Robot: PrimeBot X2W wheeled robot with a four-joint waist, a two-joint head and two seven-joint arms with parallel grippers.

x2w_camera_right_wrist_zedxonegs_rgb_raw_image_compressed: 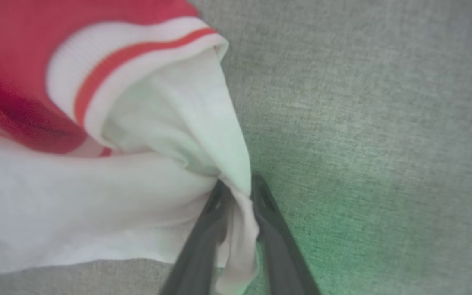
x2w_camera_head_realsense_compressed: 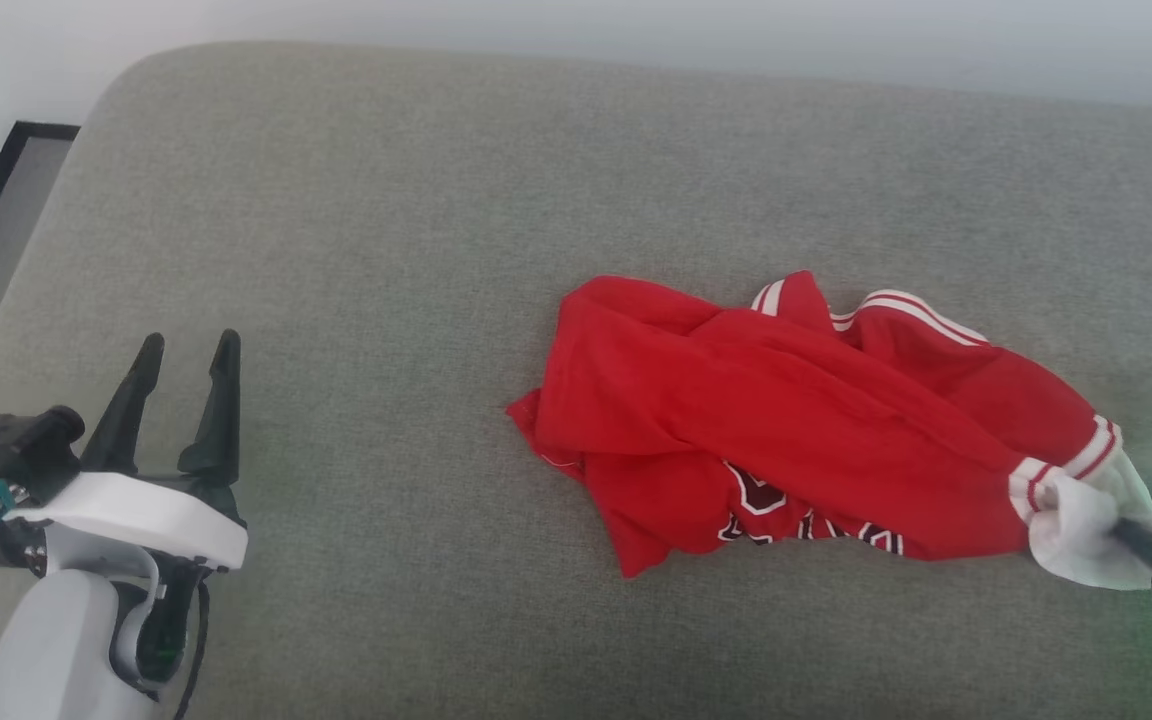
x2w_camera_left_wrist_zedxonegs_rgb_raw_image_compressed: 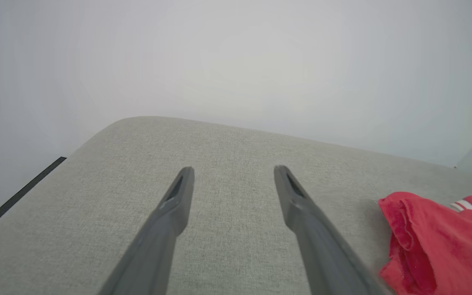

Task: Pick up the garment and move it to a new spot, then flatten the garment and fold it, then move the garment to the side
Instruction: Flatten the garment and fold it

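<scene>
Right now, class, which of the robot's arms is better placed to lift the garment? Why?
Right. The right gripper has the white sleeve of the garment between its fingers; the left gripper stands open over bare cushion, apart from it.

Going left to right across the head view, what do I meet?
Black-framed panel → left gripper, jaws open → red jersey → right gripper, at the jersey's white sleeve.

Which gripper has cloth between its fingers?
Right gripper: white sleeve of the garment is between its fingers. Left gripper is open, holding nothing.
</scene>
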